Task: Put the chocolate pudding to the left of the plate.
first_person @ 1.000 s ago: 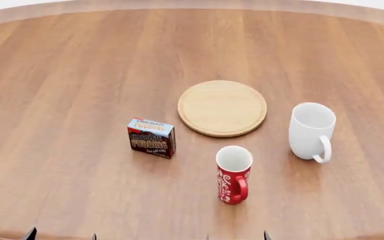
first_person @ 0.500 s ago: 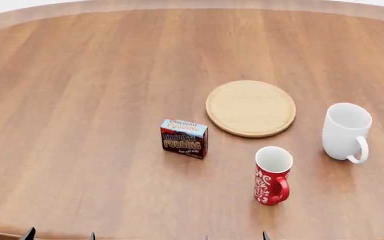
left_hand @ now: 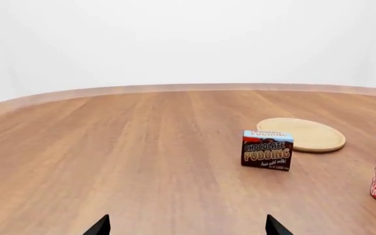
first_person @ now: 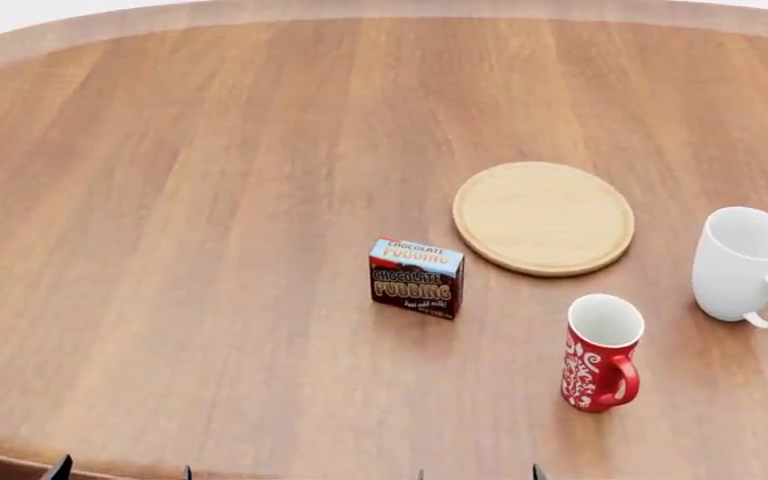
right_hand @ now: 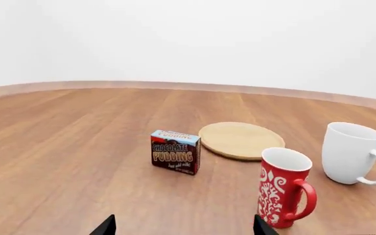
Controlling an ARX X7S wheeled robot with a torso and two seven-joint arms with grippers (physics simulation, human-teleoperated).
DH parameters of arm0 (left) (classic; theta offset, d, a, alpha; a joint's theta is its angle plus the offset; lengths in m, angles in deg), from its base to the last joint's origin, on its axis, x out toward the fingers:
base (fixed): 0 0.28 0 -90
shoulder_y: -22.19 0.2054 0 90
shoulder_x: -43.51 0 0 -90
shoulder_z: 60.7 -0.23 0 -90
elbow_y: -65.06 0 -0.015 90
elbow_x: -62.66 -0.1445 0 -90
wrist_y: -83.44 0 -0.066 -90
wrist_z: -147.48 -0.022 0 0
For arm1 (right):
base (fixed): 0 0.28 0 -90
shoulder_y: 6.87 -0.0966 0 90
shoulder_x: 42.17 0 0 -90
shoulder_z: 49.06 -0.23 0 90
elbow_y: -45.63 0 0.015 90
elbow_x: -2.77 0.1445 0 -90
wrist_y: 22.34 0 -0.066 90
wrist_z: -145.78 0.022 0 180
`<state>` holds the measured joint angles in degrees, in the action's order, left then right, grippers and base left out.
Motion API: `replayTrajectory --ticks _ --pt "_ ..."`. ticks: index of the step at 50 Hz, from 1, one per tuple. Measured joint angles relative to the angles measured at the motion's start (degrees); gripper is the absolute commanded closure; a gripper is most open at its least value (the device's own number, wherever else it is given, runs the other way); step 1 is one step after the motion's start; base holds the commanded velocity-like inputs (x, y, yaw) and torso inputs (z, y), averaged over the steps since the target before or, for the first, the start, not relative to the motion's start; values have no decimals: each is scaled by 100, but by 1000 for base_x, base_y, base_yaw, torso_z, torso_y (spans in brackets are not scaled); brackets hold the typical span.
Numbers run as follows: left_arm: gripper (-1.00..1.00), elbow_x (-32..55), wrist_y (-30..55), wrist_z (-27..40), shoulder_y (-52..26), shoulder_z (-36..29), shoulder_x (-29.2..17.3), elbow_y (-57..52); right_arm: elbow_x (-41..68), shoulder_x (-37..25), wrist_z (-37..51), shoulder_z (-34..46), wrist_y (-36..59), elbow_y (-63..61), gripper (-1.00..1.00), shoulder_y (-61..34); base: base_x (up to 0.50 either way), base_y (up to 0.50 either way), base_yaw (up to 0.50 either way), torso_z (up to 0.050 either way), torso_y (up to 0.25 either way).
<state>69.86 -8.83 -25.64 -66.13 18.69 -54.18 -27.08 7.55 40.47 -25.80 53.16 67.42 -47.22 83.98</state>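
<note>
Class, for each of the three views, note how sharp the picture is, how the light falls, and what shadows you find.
Head view: sharp throughout, even soft light, only faint shadows under the chocolate pudding and red mug. Left wrist view: crisp lettering on the box, the red mug cut by the frame edge, blank white backdrop. Right wrist view: no glare on the white mug; plate evenly lit.

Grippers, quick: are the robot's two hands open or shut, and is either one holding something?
Left gripper: open, jaws spread wide, holding nothing.
Right gripper: open, jaws spread wide, holding nothing.
The pudding box sits untouched on the table.
</note>
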Motion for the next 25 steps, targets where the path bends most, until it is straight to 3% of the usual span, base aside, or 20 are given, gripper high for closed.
replayTrajectory --ticks 19,25 --pt "-100 -559 -186 688 769 116 -190 -1654 -215 -164 495 -129 -274 -1705 -100 774 0 0 0 0 0" --pt "-100 -575 -201 782 875 136 -230 -1895 -189 -208 541 -126 -226 -1923 -100 851 187 0 0 0 0"
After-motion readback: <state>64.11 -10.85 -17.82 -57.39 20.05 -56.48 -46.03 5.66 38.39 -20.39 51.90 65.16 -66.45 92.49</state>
